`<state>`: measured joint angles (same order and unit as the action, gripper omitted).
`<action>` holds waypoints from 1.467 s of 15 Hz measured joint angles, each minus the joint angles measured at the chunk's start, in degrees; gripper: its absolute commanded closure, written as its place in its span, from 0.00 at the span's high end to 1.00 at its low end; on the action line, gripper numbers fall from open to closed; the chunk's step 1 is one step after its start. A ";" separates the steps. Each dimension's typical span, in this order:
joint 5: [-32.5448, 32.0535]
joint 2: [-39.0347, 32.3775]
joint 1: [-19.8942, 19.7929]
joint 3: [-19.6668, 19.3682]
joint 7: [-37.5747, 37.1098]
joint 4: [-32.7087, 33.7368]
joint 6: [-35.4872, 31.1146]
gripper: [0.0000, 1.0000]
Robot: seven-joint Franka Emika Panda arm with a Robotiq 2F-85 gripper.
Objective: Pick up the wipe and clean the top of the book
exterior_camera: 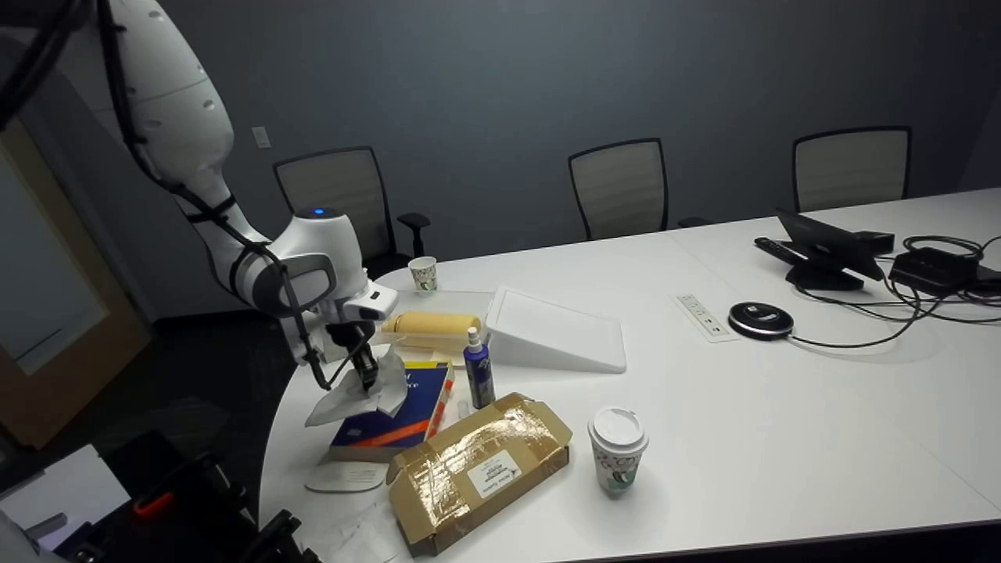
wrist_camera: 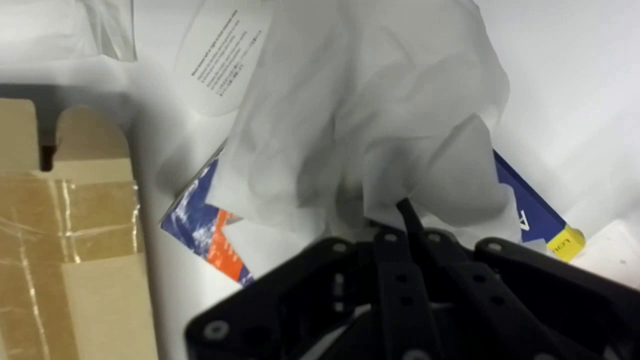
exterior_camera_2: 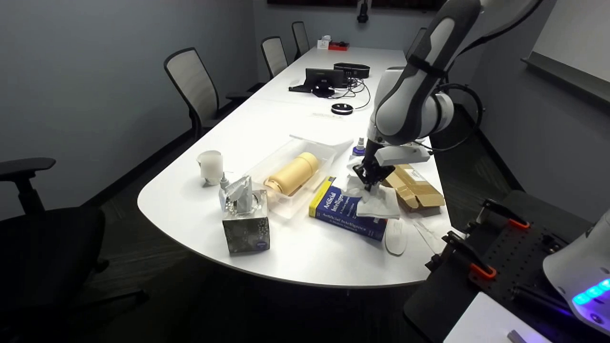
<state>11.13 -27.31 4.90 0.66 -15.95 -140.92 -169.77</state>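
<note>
The dark-blue book lies flat on the white table, with its orange band [exterior_camera: 403,434] and blue cover partly showing; its spine [exterior_camera_2: 348,224] faces out in an exterior view and a corner shows in the wrist view [wrist_camera: 192,227]. The crumpled white wipe [exterior_camera: 336,407] spreads over much of the cover and hangs past one edge; it also shows in an exterior view [exterior_camera_2: 381,205] and in the wrist view [wrist_camera: 390,95]. My gripper [wrist_camera: 405,207] is above the book with its fingers together on the wipe, pinching it; the tips are partly hidden in its folds.
A cardboard box [exterior_camera: 500,461] and a purple spray bottle [exterior_camera: 478,371] stand close beside the book. A clear bin with a yellow bottle [exterior_camera_2: 293,174], a white sloped stand [exterior_camera: 555,336], a tissue box [exterior_camera_2: 246,233] and lidded cup [exterior_camera: 616,453] are around. A flat white pad [exterior_camera_2: 395,238] lies beside the book.
</note>
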 measured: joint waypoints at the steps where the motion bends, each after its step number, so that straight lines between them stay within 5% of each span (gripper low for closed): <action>1: -0.13 -2.32 0.20 0.02 0.08 1.40 0.01 0.01; 6: -1.13 -11.22 0.13 -0.34 1.18 7.11 2.22 0.01; 13: -3.70 -13.69 2.59 -3.47 1.08 13.42 7.27 0.01; 22: -4.06 -17.56 3.77 -1.67 1.11 22.51 8.96 0.01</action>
<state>7.08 -44.87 8.67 -1.02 -14.83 -118.41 -160.81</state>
